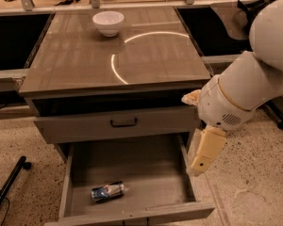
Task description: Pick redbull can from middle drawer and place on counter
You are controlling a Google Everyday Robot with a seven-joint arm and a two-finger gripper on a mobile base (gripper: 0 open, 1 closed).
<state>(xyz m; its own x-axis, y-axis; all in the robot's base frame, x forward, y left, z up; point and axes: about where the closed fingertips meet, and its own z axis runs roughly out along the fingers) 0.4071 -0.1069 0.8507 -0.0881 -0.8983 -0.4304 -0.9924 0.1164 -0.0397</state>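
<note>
Redbull can (107, 191): lying on its side on the floor of the middle drawer (146, 171), toward the front left.
Middle drawer: pulled open (below the drawer with the black handle (123, 123)).
Gripper (198, 167): pointing down just beside the open drawer's right wall, well apart from the can; it stands fully open.
Counter (80, 65): white bowl (108, 22) near the rear edge.
</note>
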